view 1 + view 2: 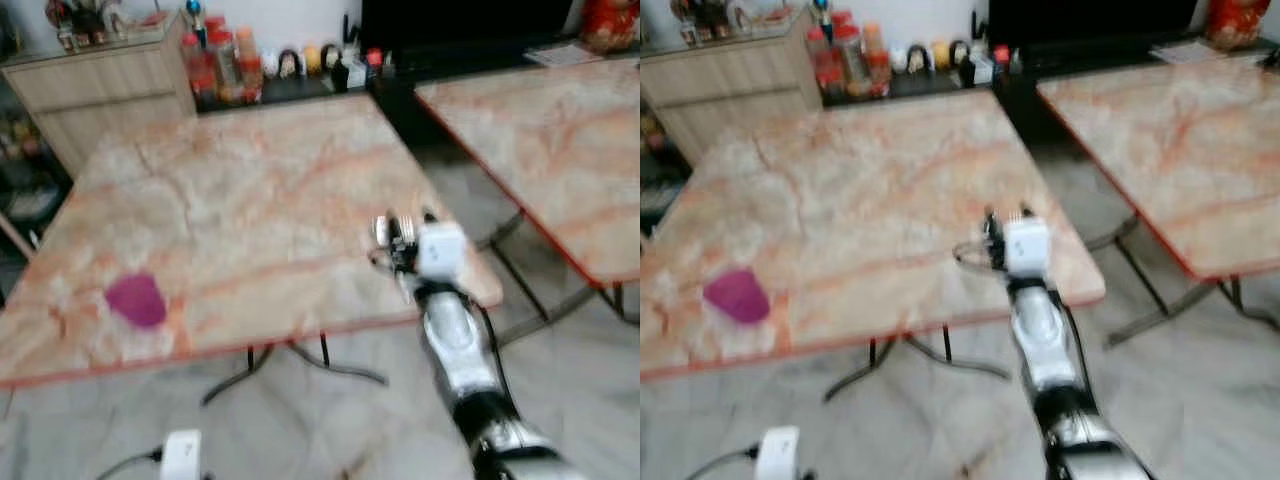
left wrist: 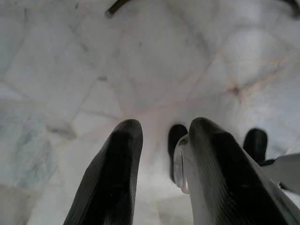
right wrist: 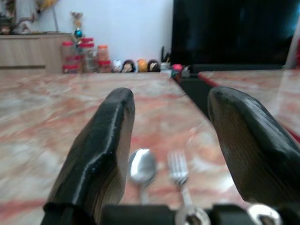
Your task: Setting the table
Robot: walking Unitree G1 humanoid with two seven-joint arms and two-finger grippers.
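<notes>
A silver spoon [image 3: 142, 166] and a fork [image 3: 177, 171] lie side by side on the marble table [image 1: 250, 180], near its front right corner. My right gripper [image 3: 169, 96] is open well above that corner, one black finger on each side of the two utensils in its wrist view. From the head, the gripper [image 1: 398, 238] sits at the end of my outstretched silver arm. A purple object [image 1: 136, 299], blurred, rests on the table near its front left edge. My left gripper [image 2: 161, 140] hangs open over the tiled floor.
A second marble table [image 1: 560, 130] stands to the right across a narrow gap. Behind are a wooden cabinet [image 1: 100, 85], a row of jars [image 1: 220, 60] and a dark screen [image 1: 460, 20]. A white device [image 1: 182, 455] with a cable sits on my left gripper.
</notes>
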